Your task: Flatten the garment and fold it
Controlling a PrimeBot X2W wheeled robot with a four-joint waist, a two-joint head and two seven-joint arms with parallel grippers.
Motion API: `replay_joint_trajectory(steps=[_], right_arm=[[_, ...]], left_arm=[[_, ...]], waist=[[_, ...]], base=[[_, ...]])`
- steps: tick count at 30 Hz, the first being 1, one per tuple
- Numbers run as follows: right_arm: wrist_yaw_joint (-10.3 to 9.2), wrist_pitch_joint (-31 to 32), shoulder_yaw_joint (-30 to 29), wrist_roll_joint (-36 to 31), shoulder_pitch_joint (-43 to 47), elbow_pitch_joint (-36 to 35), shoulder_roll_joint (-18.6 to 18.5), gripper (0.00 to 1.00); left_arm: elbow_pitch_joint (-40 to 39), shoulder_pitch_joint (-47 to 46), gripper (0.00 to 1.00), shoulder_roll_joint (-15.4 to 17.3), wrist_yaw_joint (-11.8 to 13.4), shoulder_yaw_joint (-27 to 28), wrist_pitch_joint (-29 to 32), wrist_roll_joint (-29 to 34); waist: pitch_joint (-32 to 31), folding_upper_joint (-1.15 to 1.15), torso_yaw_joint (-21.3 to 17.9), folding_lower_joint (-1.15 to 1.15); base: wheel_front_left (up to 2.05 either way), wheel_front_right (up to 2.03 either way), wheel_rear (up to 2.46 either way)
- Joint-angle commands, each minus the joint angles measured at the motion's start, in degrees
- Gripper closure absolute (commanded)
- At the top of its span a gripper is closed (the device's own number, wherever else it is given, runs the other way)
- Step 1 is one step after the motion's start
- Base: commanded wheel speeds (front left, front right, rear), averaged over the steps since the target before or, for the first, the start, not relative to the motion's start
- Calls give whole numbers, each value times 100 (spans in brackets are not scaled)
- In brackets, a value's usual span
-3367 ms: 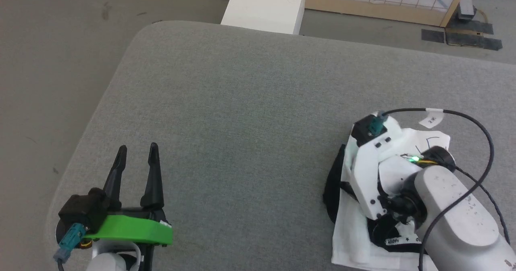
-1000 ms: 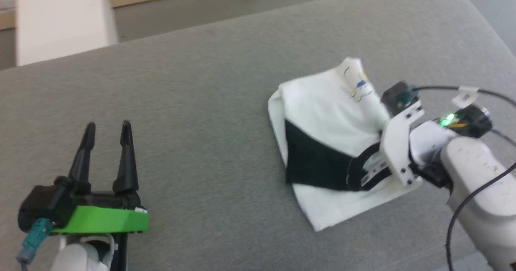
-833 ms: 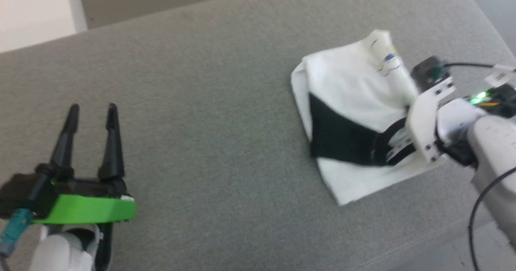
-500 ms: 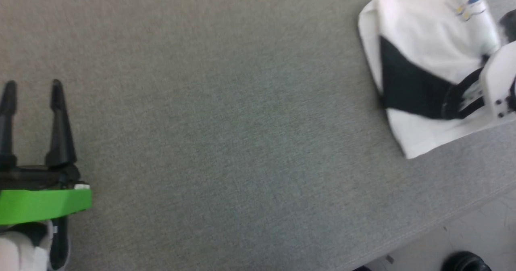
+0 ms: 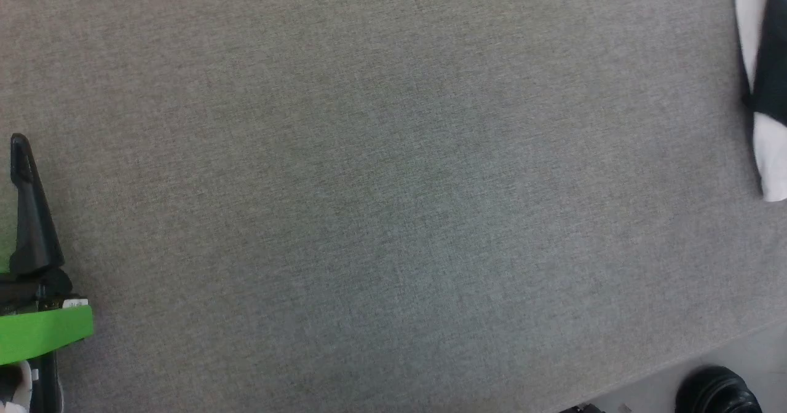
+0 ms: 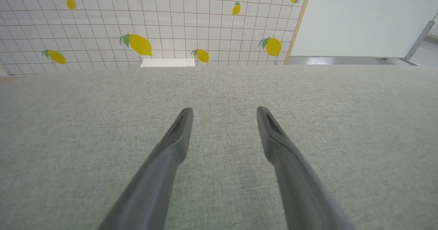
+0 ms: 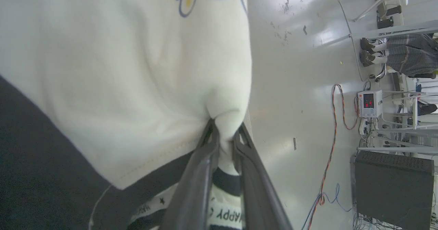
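Since the earlier frame the head camera has swung: the garment [image 5: 773, 93] now shows at 2 o'clock, on the grey counter [image 5: 393, 192]. It is soft, light and floppy, I judge, and best held at a bunched fold, where the right hand [image 7: 224, 130] is clenched. At 8 o'clock the left hand [image 6: 224, 115] is released, empty.

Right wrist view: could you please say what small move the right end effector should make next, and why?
Probably pull the raglan shirt inward over the grey padded table: the right end effector is shut on a bunched white fold, with floor just beyond it.
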Motion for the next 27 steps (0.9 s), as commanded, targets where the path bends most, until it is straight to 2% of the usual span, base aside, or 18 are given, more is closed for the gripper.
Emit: replay_joint_trajectory(steps=[1, 2, 6, 10, 14, 18, 21, 27], right_arm=[[-12, 34, -203, -120, 75, -63, 48, 55], [-12, 23, -307, -197, 96, -109, 85, 0], [-12, -14, -647, -499, 181, -369, 225, 0], [-12, -268, -726, -656, 219, -702, 320, 0], [-12, -724, -472, -545, 153, -1111, 417, 0], [-12, -1287, 38, -305, -29, -1610, 555, 0], [-12, -1807, 281, -182, -184, -1992, 795, 0], [-12, -2887, 340, 537, -152, -2454, 1627, 0]], left_arm=[[-28, 44, 0, 45, 28, 13, 15, -67], [-31, 46, 0, 46, 31, 11, 18, -70], [-14, 49, 0, 58, 41, -4, 19, -73], [81, 43, 0, 35, 45, -44, -41, -81], [267, 50, 0, -47, 51, -114, -172, -101], [508, 37, 0, -156, 58, -202, -346, -121], [693, -10, 0, -255, 73, -267, -474, -135], [1099, -96, 0, -508, 106, -446, -676, -123]], waist=[[1, 0, 7, -1], [-1, 0, 4, -1], [-46, 0, -27, -1], [-214, 0, -39, -1], [-543, 0, -18, -1], [-966, 0, 59, -1], [-1312, 0, 158, -1], [-2066, 0, 581, -1]], base=[[0, 0, 0], [0, 0, 0], [0, 0, 0], [0, 0, 0], [0, 0, 0], [0, 0, 0], [0, 0, 0], [0, 0, 0]])
